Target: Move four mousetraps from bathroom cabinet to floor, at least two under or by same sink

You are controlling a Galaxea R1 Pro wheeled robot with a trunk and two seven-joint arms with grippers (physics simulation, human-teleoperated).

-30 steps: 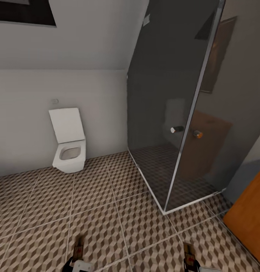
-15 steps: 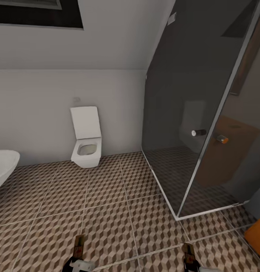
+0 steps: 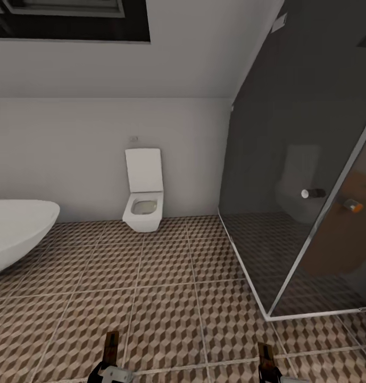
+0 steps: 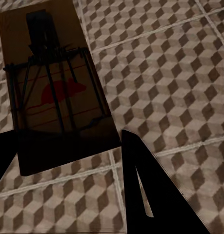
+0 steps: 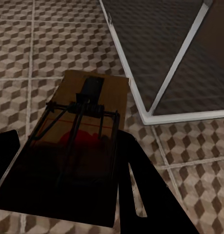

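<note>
Left gripper (image 3: pixel 109 367): at the bottom edge of the head view, left of centre. In the left wrist view its dark fingers (image 4: pixel 155 195) are closed on the near end of a mousetrap.
Left mousetrap (image 4: pixel 55 92): tan board with dark wire parts and a red mark, held above the floor and sticking forward from the fingers.
Right gripper (image 3: pixel 268 367): at the bottom edge of the head view, right of centre. Its fingers (image 5: pixel 151 195) are clamped on the near end of a second mousetrap.
Right mousetrap (image 5: pixel 77 141): same kind of board, held above the tiles, near the shower's corner.
Floor (image 3: pixel 167 287): cube-pattern tiles with pale grout.
Toilet (image 3: pixel 144 199): white, lid up, against the far wall.
Tub (image 3: pixel 15 231): white oval rim at the left edge.
Shower (image 3: pixel 305 175): dark glass enclosure with a metal frame, on the right.
</note>
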